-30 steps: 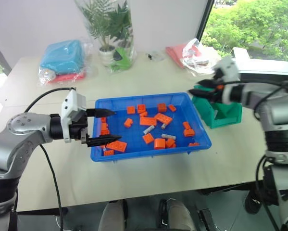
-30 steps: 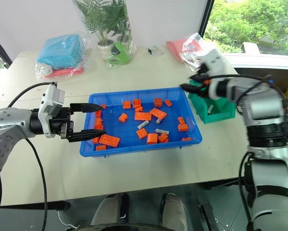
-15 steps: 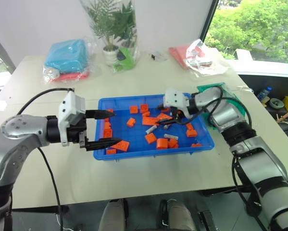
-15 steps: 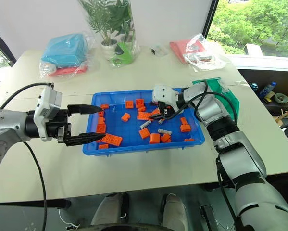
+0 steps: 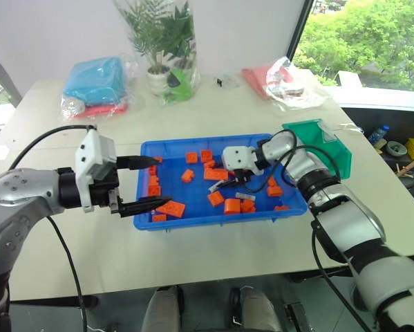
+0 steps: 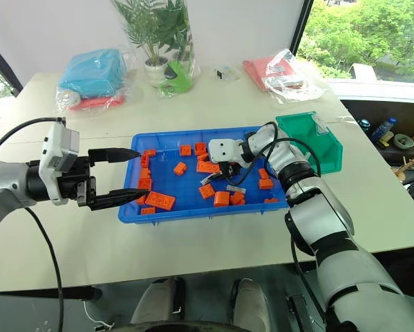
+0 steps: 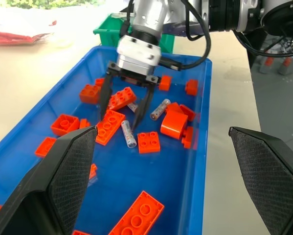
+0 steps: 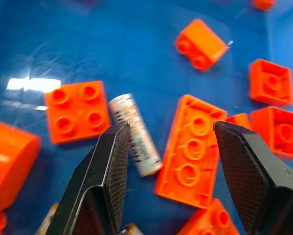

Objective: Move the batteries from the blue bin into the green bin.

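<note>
Scene at the work table, read from left to right. The left gripper [image 5: 146, 183] hung over the left rim of the blue bin [image 5: 193, 220], its two black fingers spread wide apart and holding nothing. Inside the bin lay many orange blocks [image 5: 168, 208] with the batteries among them: one [image 7: 128, 133] just beside the tips of the right gripper [image 7: 126, 107], a second [image 7: 160, 108] close by near a rounded orange piece, and a third [image 5: 245, 197] beneath the right gripper. The right gripper reached down into the middle of the bin with its fingers apart, empty, straddling a long orange block with the nearest battery just off one fingertip [image 8: 118, 147]. Farther right, touching or just beside the blue bin's far corner, stood the green bin [image 5: 329, 146]; its contents could not be made out. Judged from this, at least three batteries remained to be moved, and the next pick was lined up but not yet closed.
</note>
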